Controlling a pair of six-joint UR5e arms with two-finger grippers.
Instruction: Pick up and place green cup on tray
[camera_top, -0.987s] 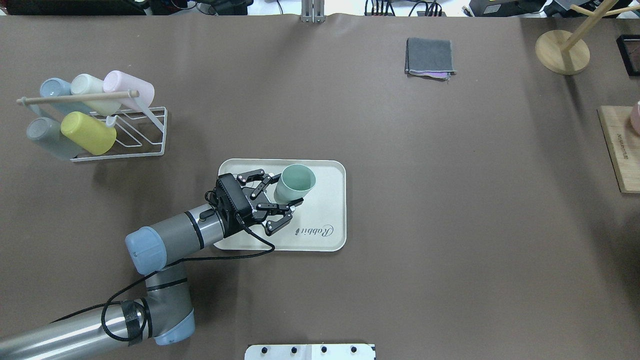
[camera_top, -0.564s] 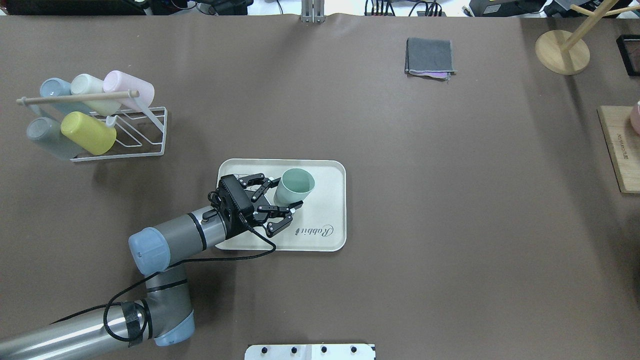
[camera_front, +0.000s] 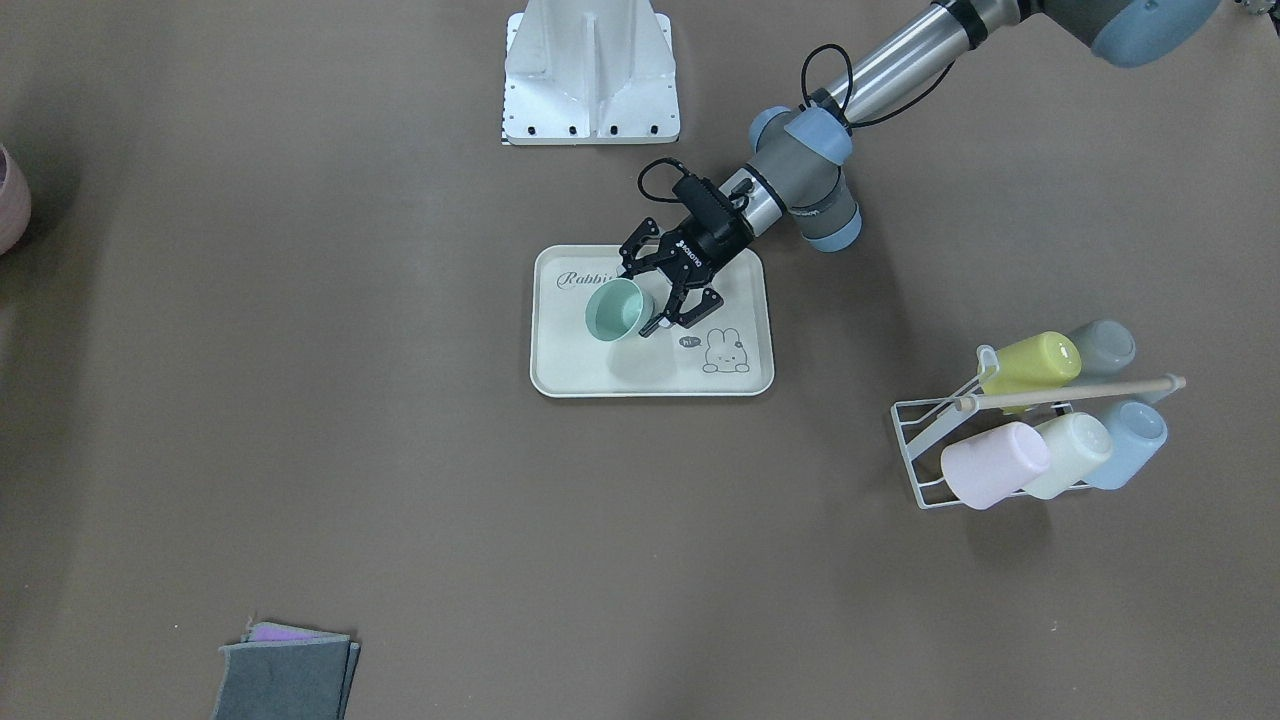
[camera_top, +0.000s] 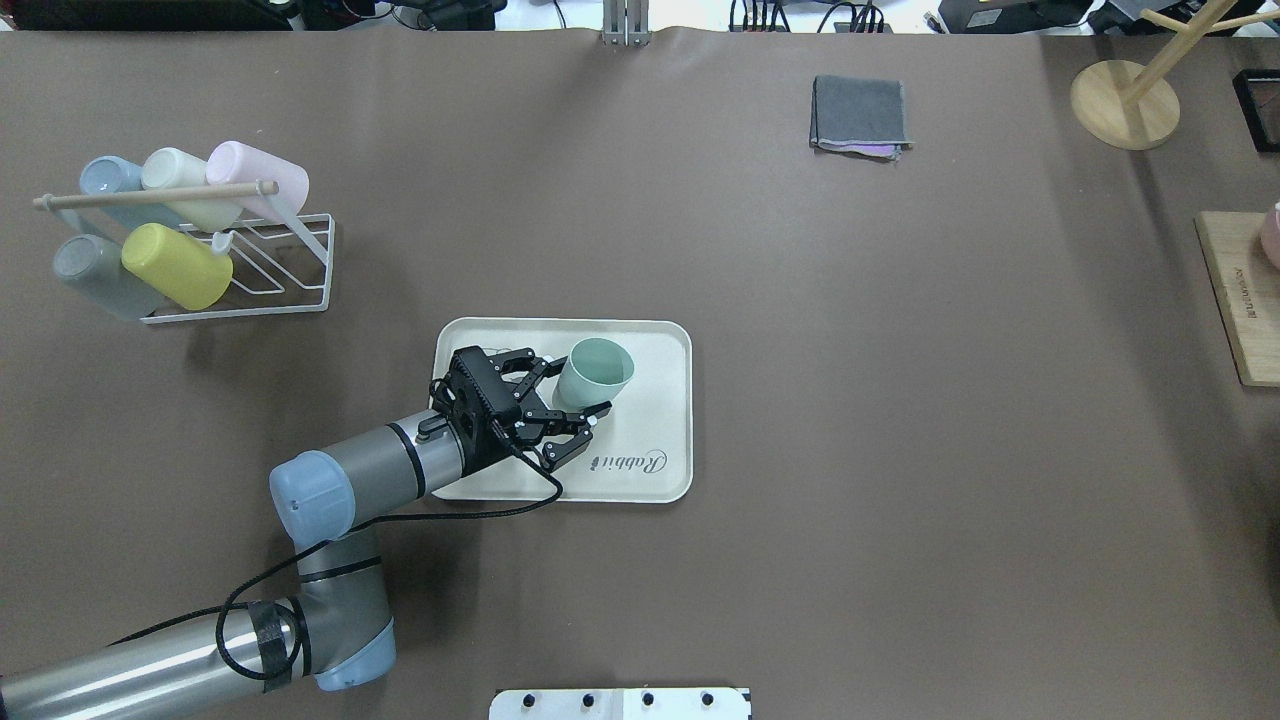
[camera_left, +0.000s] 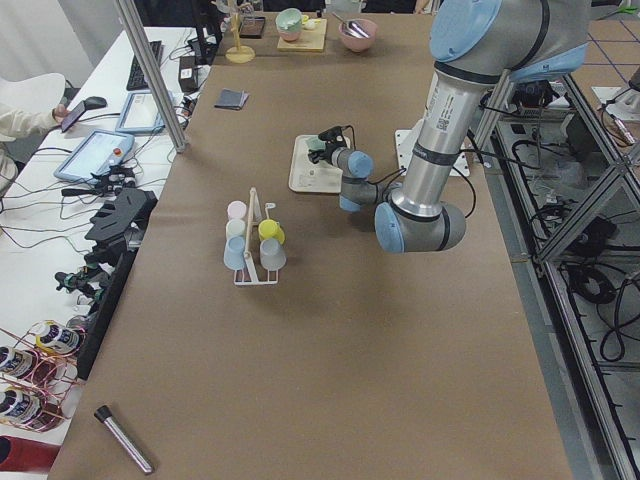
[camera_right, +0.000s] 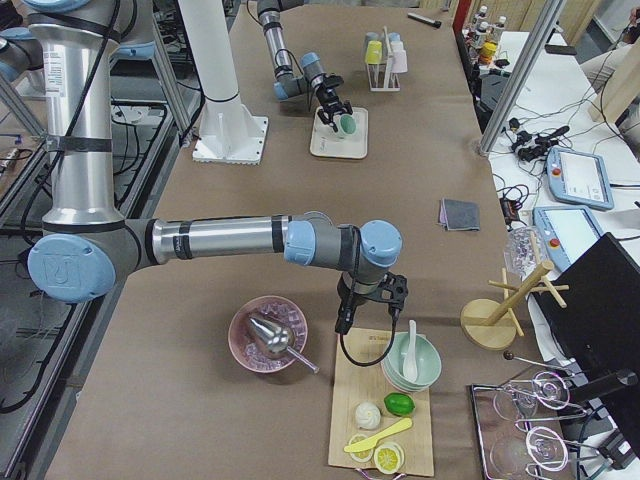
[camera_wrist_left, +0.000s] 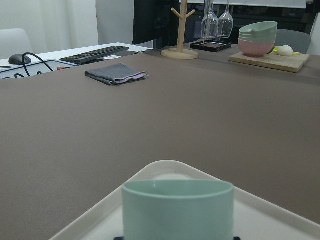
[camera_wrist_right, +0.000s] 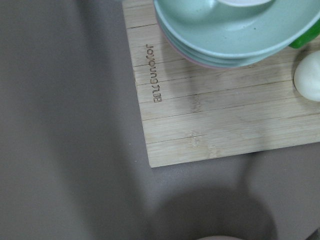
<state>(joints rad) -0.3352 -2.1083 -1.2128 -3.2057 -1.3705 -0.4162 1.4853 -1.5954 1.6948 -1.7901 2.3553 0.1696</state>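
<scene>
The green cup (camera_top: 594, 371) is a pale mint tumbler, tilted over the cream tray (camera_top: 655, 350) with "Rabbit" script, in its middle part. My left gripper (camera_top: 572, 388) reaches in from the tray's left side and is shut on the cup's lower wall. In the front-facing view the cup (camera_front: 615, 310) sits between the fingers over the tray (camera_front: 560, 372). The left wrist view shows the cup (camera_wrist_left: 177, 207) close, with the tray rim behind it. My right gripper (camera_right: 345, 322) shows only in the exterior right view, far off by a wooden board; it is open.
A white wire rack (camera_top: 240, 270) with several pastel cups stands at the far left. A folded grey cloth (camera_top: 860, 113) lies at the back. A wooden stand (camera_top: 1125, 100) and a bamboo board (camera_top: 1240, 300) with stacked bowls (camera_wrist_right: 235, 30) are at the right.
My left gripper has moved slightly down with the green cup in it. The cup looks a little smaller, so lower over the tray.
</scene>
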